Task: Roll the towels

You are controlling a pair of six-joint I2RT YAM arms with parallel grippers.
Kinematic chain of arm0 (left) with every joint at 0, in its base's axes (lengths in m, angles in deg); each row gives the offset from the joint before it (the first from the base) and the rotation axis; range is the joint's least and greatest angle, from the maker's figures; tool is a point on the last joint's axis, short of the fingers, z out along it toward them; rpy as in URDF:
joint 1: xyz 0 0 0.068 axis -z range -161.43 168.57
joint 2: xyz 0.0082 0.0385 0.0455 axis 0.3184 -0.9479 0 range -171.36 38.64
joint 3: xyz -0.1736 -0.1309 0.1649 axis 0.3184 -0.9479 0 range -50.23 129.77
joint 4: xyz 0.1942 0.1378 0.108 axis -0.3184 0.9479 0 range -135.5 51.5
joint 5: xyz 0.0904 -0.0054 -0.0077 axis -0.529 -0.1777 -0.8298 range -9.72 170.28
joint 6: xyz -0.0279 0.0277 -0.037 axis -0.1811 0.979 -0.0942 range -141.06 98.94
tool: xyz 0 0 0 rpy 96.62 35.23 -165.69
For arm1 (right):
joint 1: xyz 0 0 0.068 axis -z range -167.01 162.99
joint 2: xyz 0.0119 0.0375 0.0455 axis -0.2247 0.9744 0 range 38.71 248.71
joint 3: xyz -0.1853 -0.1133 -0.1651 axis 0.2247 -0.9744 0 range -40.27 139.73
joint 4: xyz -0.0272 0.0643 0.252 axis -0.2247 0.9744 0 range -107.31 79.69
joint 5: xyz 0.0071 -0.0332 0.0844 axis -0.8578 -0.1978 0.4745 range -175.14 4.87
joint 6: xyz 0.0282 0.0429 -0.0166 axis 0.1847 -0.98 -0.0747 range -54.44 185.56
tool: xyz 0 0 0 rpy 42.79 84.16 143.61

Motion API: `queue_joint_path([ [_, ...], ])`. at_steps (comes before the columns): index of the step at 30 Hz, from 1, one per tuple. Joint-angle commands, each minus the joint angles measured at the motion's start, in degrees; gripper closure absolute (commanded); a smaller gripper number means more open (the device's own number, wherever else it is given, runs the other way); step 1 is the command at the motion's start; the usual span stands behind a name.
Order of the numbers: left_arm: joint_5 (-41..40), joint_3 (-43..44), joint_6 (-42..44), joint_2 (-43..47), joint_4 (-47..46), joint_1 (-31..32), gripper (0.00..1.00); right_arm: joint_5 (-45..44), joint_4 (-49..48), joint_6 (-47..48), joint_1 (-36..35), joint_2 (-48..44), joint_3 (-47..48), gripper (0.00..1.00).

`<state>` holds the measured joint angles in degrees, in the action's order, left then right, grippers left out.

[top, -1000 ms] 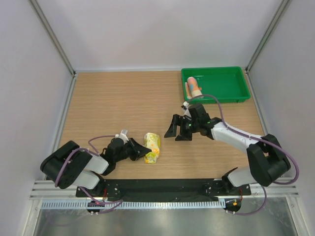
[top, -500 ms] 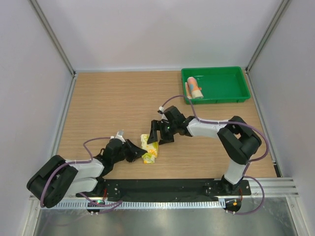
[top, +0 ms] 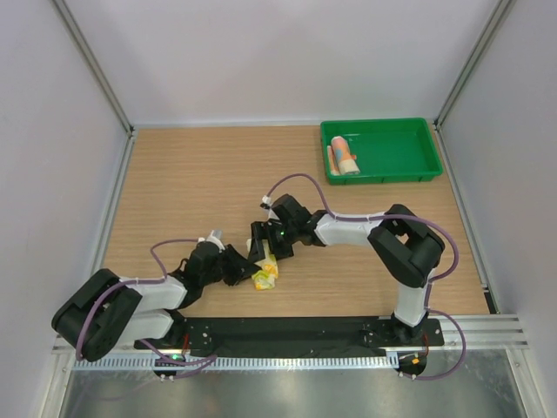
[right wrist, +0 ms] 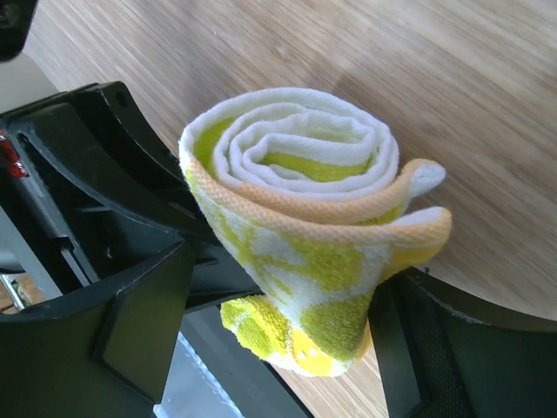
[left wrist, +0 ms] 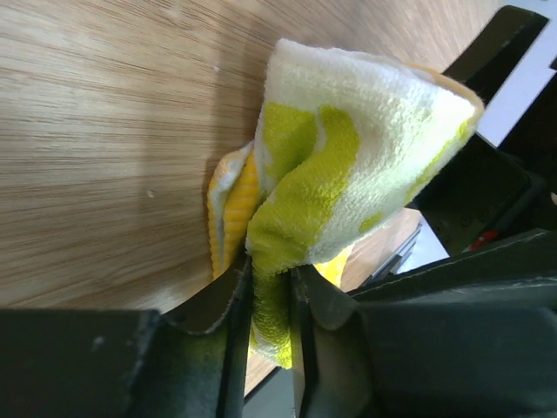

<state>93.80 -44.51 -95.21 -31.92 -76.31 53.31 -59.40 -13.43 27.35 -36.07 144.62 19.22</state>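
The yellow towel (top: 266, 273), with a white-green pattern, is a short roll on the wooden table near its front edge. My left gripper (top: 246, 270) is shut on a loose flap of it; the left wrist view shows the flap (left wrist: 271, 313) pinched between the fingers and the roll (left wrist: 348, 148) beyond. My right gripper (top: 264, 246) is open, its jaws on either side of the roll's end (right wrist: 305, 200), the right jaw close against it. The light blue and orange-pink towel (top: 345, 157) lies rolled in the green tray (top: 409, 124).
The green tray sits at the back right of the table. Grey walls with metal posts close in the left, back and right sides. The black mounting rail (top: 287, 329) runs along the front edge just in front of the yellow roll.
My right arm has swung left and forward from the table's middle to the yellow roll and now straddles it. My left gripper has kept its hold; the roll shifted slightly.
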Motion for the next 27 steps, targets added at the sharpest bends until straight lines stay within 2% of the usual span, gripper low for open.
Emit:
queue_joint_path([
  [1, -0.95, 0.26, 4.98, -0.81, 9.18, -0.29, 0.76, -2.18, 0.24, 0.07, -2.44, 2.98, 2.04, 0.17],
  [5, -0.33, 1.75, 7.61, 0.95, 12.17, -0.29, 0.66, -5.86, 3.76, -1.24, -3.68, 6.15, 4.14, 0.29],
  [6, -0.33, 2.1, 8.57, 1.39, 12.96, -0.29, 0.64, -7.87, 4.81, -1.16, -3.76, 7.63, 5.11, 0.37],
  [7, -0.42, 2.45, 9.19, 1.83, 13.92, -0.29, 0.61, -9.03, 6.82, -1.16, -4.11, 8.08, 5.55, 0.41],
  [10, -0.33, 2.9, 10.95, 4.03, 16.91, -0.29, 0.53, -15.18, 12.98, 1.21, -5.78, 9.66, 8.53, 0.42],
  [15, -0.07, 4.12, 14.2, 8.15, 23.22, -0.29, 0.43, -18.0, 16.59, 2.62, -7.28, 10.63, 10.74, 0.41],
  [16, -0.16, 4.74, 14.73, 8.77, 24.73, -0.29, 0.37, -18.44, 16.95, 2.8, -7.37, 10.72, 10.91, 0.39],
  [18, 0.02, 5.79, 16.05, 11.22, 26.76, -0.29, 0.34, -18.79, 17.65, 3.06, -7.45, 10.64, 11.09, 0.36],
  [19, -0.16, 6.15, 16.4, 12.02, 29.29, -0.29, 0.32, -19.05, 18.09, 3.5, -7.37, 10.46, 11.27, 0.31],
  [22, -0.95, 7.64, 17.63, 15.79, 34.39, -0.29, 0.3, -20.28, 19.93, 4.55, -7.37, 10.02, 12.23, 0.22],
  [23, -1.39, 7.99, 18.25, 16.68, 35.63, -0.29, 0.3, -22.2, 20.72, 4.73, -7.37, 9.58, 12.5, 0.16],
  [27, -3.23, 8.7, 18.87, 19.67, 39.15, -0.29, 0.31, -26.78, 25.46, 5.7, -6.58, 7.39, 15.13, 0.09],
])
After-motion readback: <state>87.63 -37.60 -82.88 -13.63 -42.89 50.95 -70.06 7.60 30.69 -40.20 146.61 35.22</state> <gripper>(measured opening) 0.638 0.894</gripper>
